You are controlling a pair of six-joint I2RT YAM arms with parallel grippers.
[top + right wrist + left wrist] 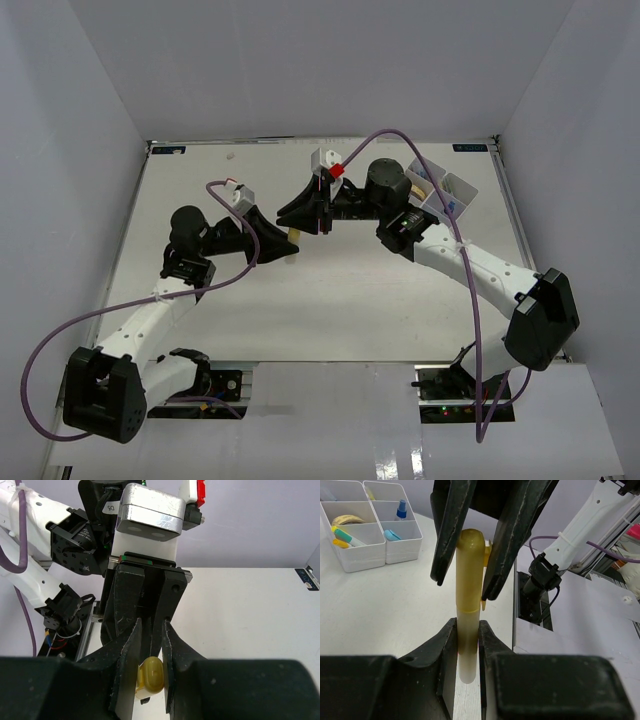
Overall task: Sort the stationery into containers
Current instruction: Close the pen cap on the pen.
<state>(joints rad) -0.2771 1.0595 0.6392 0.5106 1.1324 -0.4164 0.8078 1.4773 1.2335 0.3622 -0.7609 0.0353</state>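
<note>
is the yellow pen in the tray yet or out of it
Out. The yellow pen is gripped between the left gripper and the right gripper, apart from the white tray on the table.

Overhead looks down; opposed wrist views (close) share one pen [468, 605].

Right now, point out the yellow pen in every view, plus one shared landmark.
Top external: yellow pen at centre.
Left wrist: centre, upright.
Right wrist: bottom centre, cap end only.
Landmark: left gripper clamping it, in all three.
</note>
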